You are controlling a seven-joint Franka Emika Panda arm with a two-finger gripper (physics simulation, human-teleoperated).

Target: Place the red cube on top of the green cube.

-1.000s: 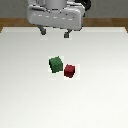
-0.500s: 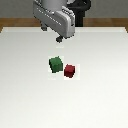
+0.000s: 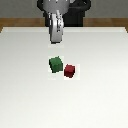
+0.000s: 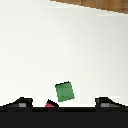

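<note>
End effector (image 3: 56, 42) hanging empty above the desk (image 3: 20, 90), fingers spread — needing to come down over green cube, avoiding touching red cube.

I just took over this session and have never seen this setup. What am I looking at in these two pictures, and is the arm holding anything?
These are simulator renders of one robot arm over a white table. One picture is from a camera off the arm, looking across the table; the grey shape at the top is the arm's gripper, hanging above the surface. The other picture is from a camera on the wrist, looking down; the two dark tips at its lower edge are the fingers.

On the table lie a green cube and a red cube, close side by side. The red one is not stacked yet. Nothing is between the fingers, which stand apart.
</note>
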